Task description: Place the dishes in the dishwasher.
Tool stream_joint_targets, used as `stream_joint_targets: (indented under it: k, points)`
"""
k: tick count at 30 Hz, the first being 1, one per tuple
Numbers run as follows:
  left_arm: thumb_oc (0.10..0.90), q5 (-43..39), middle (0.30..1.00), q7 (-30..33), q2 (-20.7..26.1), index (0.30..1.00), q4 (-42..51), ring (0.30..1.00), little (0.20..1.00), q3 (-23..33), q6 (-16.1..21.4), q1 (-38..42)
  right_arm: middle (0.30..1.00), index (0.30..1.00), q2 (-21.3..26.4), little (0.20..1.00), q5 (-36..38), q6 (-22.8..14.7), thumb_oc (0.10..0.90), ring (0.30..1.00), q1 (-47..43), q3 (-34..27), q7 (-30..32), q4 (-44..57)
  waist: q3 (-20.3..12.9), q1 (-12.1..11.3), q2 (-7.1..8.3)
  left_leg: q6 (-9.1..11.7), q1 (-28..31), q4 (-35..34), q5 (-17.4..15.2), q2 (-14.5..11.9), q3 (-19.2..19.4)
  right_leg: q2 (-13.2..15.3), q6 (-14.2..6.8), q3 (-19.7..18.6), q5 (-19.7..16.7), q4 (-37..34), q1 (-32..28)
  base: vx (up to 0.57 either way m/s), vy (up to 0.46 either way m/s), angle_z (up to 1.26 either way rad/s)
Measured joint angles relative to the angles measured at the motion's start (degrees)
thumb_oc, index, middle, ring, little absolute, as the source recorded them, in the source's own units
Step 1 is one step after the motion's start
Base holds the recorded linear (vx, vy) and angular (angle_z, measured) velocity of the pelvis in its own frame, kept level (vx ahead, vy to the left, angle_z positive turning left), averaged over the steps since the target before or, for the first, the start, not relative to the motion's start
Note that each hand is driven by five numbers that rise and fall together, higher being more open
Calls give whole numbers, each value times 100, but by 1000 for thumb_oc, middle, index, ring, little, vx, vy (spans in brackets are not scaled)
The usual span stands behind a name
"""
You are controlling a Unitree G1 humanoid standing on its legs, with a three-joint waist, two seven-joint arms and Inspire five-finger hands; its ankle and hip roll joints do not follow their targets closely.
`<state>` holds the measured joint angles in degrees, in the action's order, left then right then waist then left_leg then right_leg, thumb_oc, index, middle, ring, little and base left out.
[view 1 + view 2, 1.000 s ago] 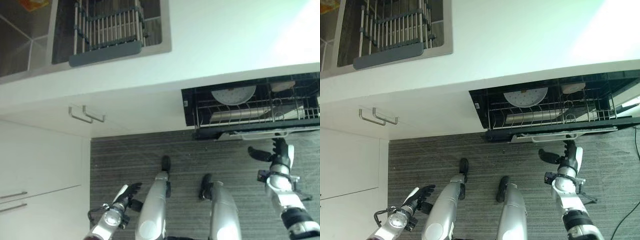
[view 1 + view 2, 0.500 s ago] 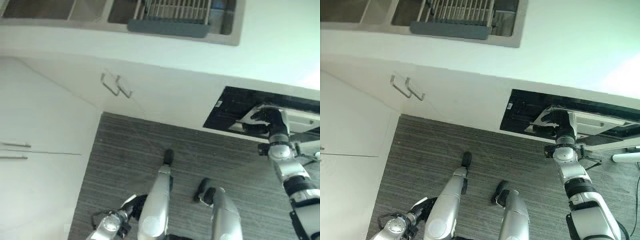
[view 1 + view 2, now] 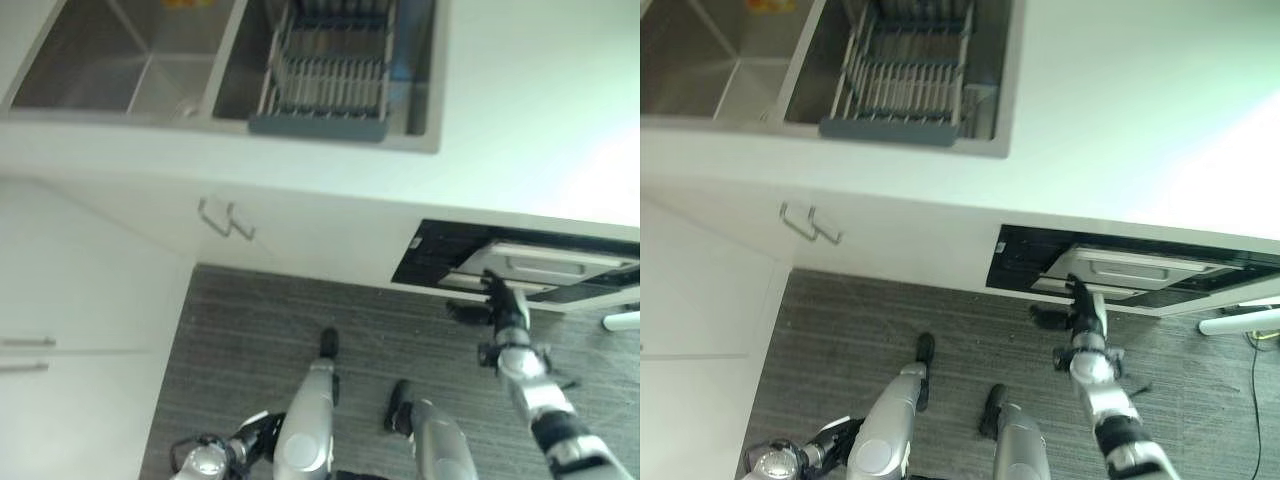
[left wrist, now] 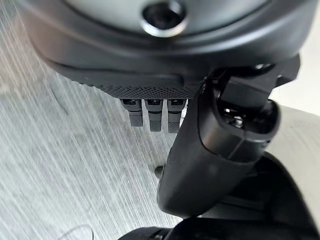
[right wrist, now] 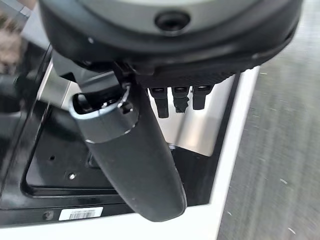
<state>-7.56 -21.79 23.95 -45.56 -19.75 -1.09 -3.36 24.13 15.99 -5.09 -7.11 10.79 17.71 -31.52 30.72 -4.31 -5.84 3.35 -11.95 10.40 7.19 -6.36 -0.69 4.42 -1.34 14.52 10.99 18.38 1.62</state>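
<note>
Where eye views blur it, right hand (image 5: 150,165) loosely open, empty, at dishwasher (image 5: 60,170) door.

The two head views look down from high and share the sink (image 3: 230,60), counter and dishwasher (image 3: 1130,270); each wrist view looks closely along its hand.

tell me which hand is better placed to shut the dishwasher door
The right hand: it sits at the dishwasher door, fingers straight. The left hand hangs low over the floor, far from it.
</note>
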Motion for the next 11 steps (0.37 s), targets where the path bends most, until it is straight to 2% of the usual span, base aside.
stream_joint_targets:
  k: [1,2,3,4,5,6,7,11]
  points:
    - [800,-1,900,-5,-7,900,-236,900,900,117,-103,-60,900,900,-111,900,-1,-2,800,900,733,24,-19,229,-49,294,143,3,307,-187,-20,-38,182,-63,-55,-149,-219,-477,-333,-52,7,-60]
    - [800,5,900,-7,-29,900,-248,900,900,143,-156,-72,900,900,-107,900,-6,14,800,900,1047,10,-16,195,-71,435,194,1,338,-192,-22,-51,211,-72,-78,-171,-287,-587,-390,-58,4,-66]
    - [800,26,900,-35,-109,900,-442,900,900,340,-254,-135,900,900,-397,900,-8,-115,800,900,1462,-26,-55,-41,-187,549,379,14,555,-266,-74,-72,385,-37,-82,-343,-277,-573,-430,-33,-6,-55]
    - [800,57,900,-38,-151,900,-549,900,900,441,-298,-237,900,900,-470,900,-2,-122,800,900,1610,-39,-58,-96,-354,601,451,9,610,-304,-107,-66,492,-38,-88,-443,-263,-563,-437,-25,2,-70]
    - [800,194,900,-59,-225,900,-743,900,900,466,-367,-333,900,900,-526,900,2,-74,800,900,1843,44,-133,-334,-701,708,541,6,620,-366,-171,-65,599,-1,-99,-488,-235,-533,-339,-24,4,-54]
    - [800,224,900,-85,-206,900,-930,900,900,366,-405,-348,900,900,-530,900,2,-63,800,900,1952,91,-206,-603,-940,814,591,43,614,-398,-198,-62,660,15,-80,-559,-203,-488,-268,-20,6,-46]
    - [800,225,900,-112,-202,900,-993,900,900,346,-422,-342,900,900,-508,900,2,-45,800,900,1956,77,-232,-769,-1037,889,622,40,612,-393,-206,-70,714,24,-81,-636,-202,-417,-186,-19,7,-30]
    - [800,205,900,-135,-295,900,-1099,900,900,308,-686,-319,900,900,-375,900,-14,-68,800,900,1748,70,-364,-776,-1336,872,580,10,519,-434,-239,-58,819,96,-87,-782,-178,-198,176,-21,13,-36]
